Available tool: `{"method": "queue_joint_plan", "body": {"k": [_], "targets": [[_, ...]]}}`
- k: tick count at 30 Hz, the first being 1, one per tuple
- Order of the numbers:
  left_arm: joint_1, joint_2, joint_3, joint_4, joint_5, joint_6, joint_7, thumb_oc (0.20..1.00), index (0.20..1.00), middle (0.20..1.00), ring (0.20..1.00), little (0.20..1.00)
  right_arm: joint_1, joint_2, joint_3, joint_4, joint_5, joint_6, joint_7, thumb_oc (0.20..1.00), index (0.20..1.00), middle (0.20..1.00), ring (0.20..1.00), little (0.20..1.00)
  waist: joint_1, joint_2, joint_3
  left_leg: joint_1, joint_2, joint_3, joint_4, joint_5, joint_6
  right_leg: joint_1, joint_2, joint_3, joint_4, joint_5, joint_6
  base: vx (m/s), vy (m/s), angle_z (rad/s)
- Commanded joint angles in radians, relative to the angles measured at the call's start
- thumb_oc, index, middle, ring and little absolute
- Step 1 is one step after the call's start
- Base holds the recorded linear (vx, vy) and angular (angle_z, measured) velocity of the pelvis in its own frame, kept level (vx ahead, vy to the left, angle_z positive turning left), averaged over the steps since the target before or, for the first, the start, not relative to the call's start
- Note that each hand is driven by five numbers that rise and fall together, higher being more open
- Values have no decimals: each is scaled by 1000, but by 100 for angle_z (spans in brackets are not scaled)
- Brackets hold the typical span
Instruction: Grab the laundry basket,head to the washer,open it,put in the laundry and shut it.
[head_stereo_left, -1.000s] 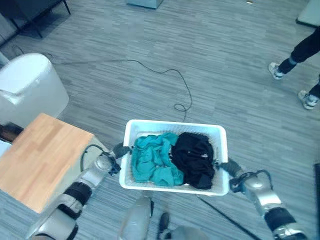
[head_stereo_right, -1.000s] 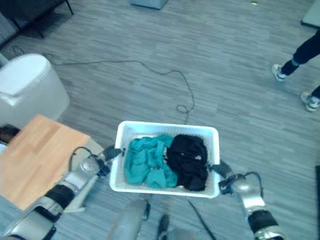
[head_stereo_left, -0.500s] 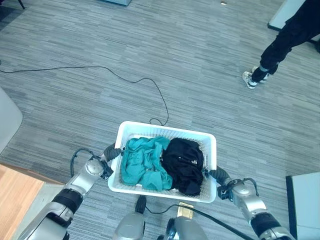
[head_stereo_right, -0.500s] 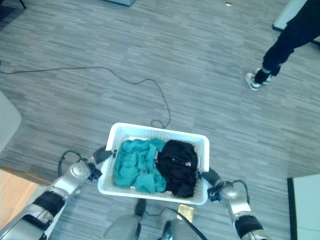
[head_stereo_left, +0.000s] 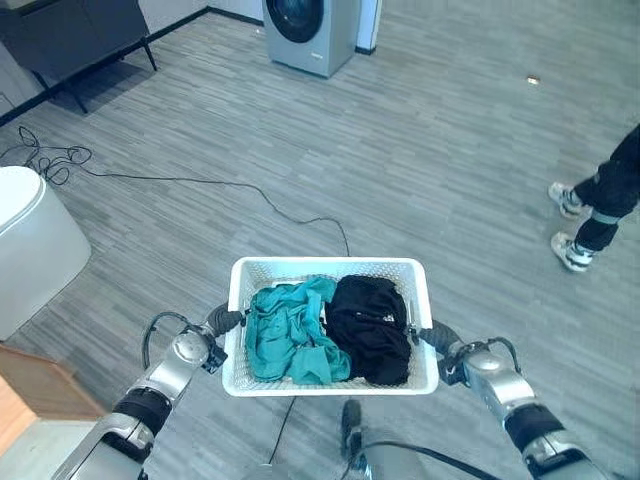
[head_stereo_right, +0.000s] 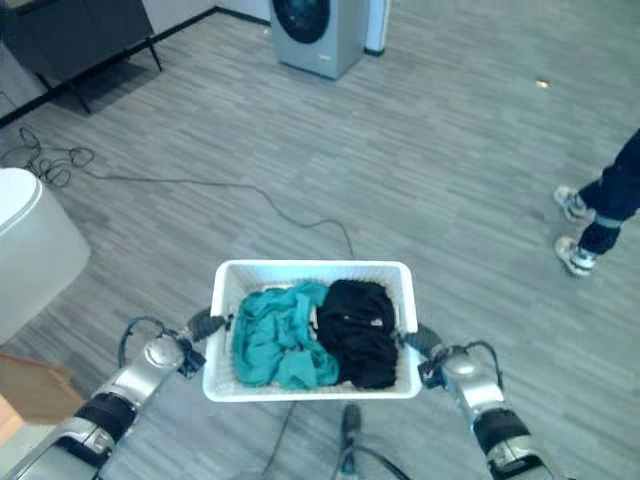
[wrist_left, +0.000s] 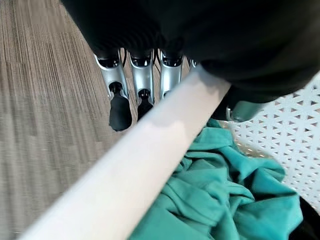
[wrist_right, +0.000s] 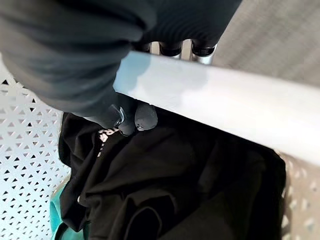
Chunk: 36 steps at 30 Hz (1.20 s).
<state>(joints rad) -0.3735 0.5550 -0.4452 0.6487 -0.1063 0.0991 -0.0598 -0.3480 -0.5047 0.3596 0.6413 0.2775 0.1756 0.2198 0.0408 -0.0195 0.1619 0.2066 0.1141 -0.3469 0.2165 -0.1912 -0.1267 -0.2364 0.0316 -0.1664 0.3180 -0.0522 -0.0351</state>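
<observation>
- Gripping the left rim of a white laundry basket (head_stereo_left: 330, 268), the left hand (head_stereo_left: 222, 322) sits at the 9 o'clock edge of the basket; in its wrist view the fingers (wrist_left: 142, 80) run down the outside of the rim while the thumb hooks over the inside, pinching the rim between them.
- At far left, a rounded white appliance (head_stereo_left: 30, 245) stands on the grey plank floor (head_stereo_left: 450, 170), with a corner of a wooden tabletop (head_stereo_left: 25, 392) at 8 o'clock and a thin black cord (head_stereo_left: 200, 183) trailing across the planks toward the basket.
- At centre, the basket is carried between the two hands above the floor, holding a teal garment (head_stereo_left: 290, 340) on its left half and a black garment (head_stereo_left: 370, 328) on its right half, the two touching in the middle.
- At 12 o'clock, well apart from the basket, a grey front-loading washer (head_stereo_left: 308, 32) stands with its round door shut; a dark cabinet (head_stereo_left: 70, 35) sits at 11 o'clock.
- At the basket's 3 o'clock edge, the right hand (head_stereo_left: 440, 338) clamps the right rim, fingers outside and thumb (wrist_right: 140, 116) inside against the black garment.
- At 2 o'clock, a person's legs and pale shoes (head_stereo_left: 575, 225) stand at the frame's edge.
</observation>
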Motion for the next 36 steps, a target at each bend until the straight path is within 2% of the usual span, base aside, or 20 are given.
{"method": "queue_joint_plan", "body": {"k": [1, 2, 3, 6, 8, 11, 13, 16, 20, 21, 23, 24, 25, 26, 28, 30, 31, 32, 34, 36], "targets": [[-138, 55, -6, 6, -73, -42, 30, 200, 200, 200, 200, 200, -24, -56, 20, -13, 5, -30, -2, 200, 200, 200, 200, 200, 10, -15, -77, -112, -64, 131, 222, 169, 101, 66, -63, 3, -238, 101, 121, 379, -283, 40], [-139, 55, -6, 6, -73, -42, 30, 200, 200, 200, 200, 200, -25, -55, 20, -12, 6, -30, -2, 200, 200, 200, 200, 200, 8, -19, -78, -118, -69, 130, 226, 171, 101, 63, -67, 2, -240, 104, 122, 316, -352, 34], [-156, 75, -5, -6, -77, -31, 33, 200, 200, 200, 200, 200, -57, -59, 40, -7, 20, -23, -13, 200, 200, 200, 200, 200, 32, -47, -56, -232, -57, 199, 435, 225, 115, 125, -57, -5, -262, 80, 87, 176, -244, 14], [-181, 94, -5, -15, -86, -26, 38, 200, 200, 200, 200, 200, -85, -70, 44, -5, 36, -20, -29, 200, 200, 200, 200, 200, 57, -69, -27, -343, -21, 274, 521, 230, 128, 184, -45, -20, -286, 54, 64, 253, -318, 1], [-209, 91, -5, -19, -101, -23, 42, 200, 200, 200, 200, 200, -85, -63, 44, -11, 42, -16, -41, 200, 200, 200, 200, 200, 100, -83, 8, -482, 4, 359, 444, 175, 127, 258, -38, -38, -302, 11, 58, 348, -177, 34], [-208, 102, 4, -18, -102, -28, 43, 200, 200, 200, 200, 200, -66, -55, 37, -29, 45, -24, -38, 200, 200, 200, 200, 200, 125, -82, 16, -508, -21, 362, 239, 185, 114, 283, -33, -41, -290, -24, 66, 249, 14, 0], [-222, 106, -11, -17, -101, -36, 41, 200, 200, 200, 200, 200, -52, -45, 28, -49, 65, -48, -43, 200, 200, 200, 200, 200, 145, -57, 12, -498, 2, 323, -126, 304, 77, 328, -6, -56, -272, -79, 71, 503, 101, -13], [-228, 113, -15, -17, -111, -48, 44, 200, 200, 200, 200, 200, -45, -32, 18, -52, 86, -67, -52, 200, 200, 200, 200, 200, 159, -62, 23, -521, 3, 304, -294, 318, 61, 387, -6, -58, -247, -138, 79, 413, 113, 14], [-215, 115, -13, -34, -102, -54, 40, 200, 200, 200, 200, 200, -37, -16, 11, -72, 87, -72, -50, 200, 200, 200, 200, 200, 171, -67, 10, -522, 24, 367, -260, 341, 62, 437, -21, -54, -217, -187, 95, 591, 255, -13], [-193, 121, -13, -43, -81, -65, 39, 200, 200, 200, 200, 200, 0, -1, -19, -114, 84, -74, -43, 200, 200, 200, 200, 200, 180, -89, -11, -532, -23, 367, -109, 331, 89, 466, -86, -30, -139, -146, 141, 776, 432, -9], [-187, 115, -23, -35, -77, -61, 38, 200, 200, 200, 200, 200, 15, 15, -22, -108, 77, -76, -42, 200, 200, 200, 200, 200, 181, -106, -25, -516, -72, 378, -68, 284, 129, 432, -144, -15, -25, -8, 179, 804, 520, -4], [-178, 115, -32, -40, -76, -61, 35, 200, 200, 200, 200, 200, 21, 23, -24, -104, 71, -79, -45, 200, 200, 200, 200, 200, 176, -114, -27, -485, -108, 392, -53, 238, 165, 372, -182, -3, 132, 139, 199, 474, 361, -18], [-178, 115, -32, -40, -76, -61, 35, 200, 200, 200, 200, 200, 21, 23, -24, -104, 71, -79, -45, 200, 200, 200, 200, 200, 177, -112, -30, -488, -105, 392, -55, 240, 165, 368, -180, -1, 132, 141, 198, 599, 448, -4], [-176, 115, -29, -52, -69, -56, 36, 200, 200, 200, 200, 200, 27, 29, -28, -110, 67, -77, -40, 200, 200, 200, 200, 200, 161, -99, -28, -441, -120, 400, -58, 192, 196, 303, -213, -12, 237, 203, 206, 293, 216, 25], [-179, 117, -25, -63, -71, -49, 39, 200, 200, 200, 200, 200, 27, 26, -29, -118, 62, -73, -36, 200, 200, 200, 200, 200, 145, -80, -12, -368, -127, 403, -77, 159, 214, 201, -260, -61, 265, 167, 190, 496, 293, 21], [-179, 117, -23, -67, -74, -49, 39, 200, 200, 200, 200, 200, 31, 23, -30, -123, 63, -70, -33, 200, 200, 200, 200, 200, 132, -70, -9, -342, -126, 395, -90, 153, 212, 165, -251, -87, 240, 126, 177, 421, 155, 0], [-187, 120, -25, -75, -71, -49, 36, 200, 200, 200, 200, 200, 49, 0, -49, -133, 63, -62, -30, 200, 200, 200, 200, 200, 100, -53, 3, -279, -132, 378, -112, 128, 205, 108, -213, -114, 153, 40, 164, 287, 48, 28], [-187, 120, -24, -76, -71, -49, 36, 200, 200, 200, 200, 200, 49, 0, -49, -134, 63, -61, -30, 200, 200, 200, 200, 200, 97, -51, 2, -280, -130, 375, -114, 131, 205, 111, -211, -118, 147, 43, 162, 488, 41, 48], [-203, 117, -29, -72, -58, -54, 34, 200, 200, 200, 200, 200, 73, -22, -75, -144, 66, -64, -34, 200, 200, 200, 200, 200, 69, -56, 5, -209, -144, 354, -127, 78, 175, 68, -199, -143, -127, 43, 170, 572, -68, 63], [-212, 95, -19, -62, -36, -62, 33, 200, 200, 200, 200, 200, 115, -35, -118, -161, 62, -65, -38, 200, 200, 200, 200, 200, 22, -54, 12, -143, -156, 317, -105, 11, 160, 12, -169, -61, -337, 129, 208, 723, -81, 58]]}}
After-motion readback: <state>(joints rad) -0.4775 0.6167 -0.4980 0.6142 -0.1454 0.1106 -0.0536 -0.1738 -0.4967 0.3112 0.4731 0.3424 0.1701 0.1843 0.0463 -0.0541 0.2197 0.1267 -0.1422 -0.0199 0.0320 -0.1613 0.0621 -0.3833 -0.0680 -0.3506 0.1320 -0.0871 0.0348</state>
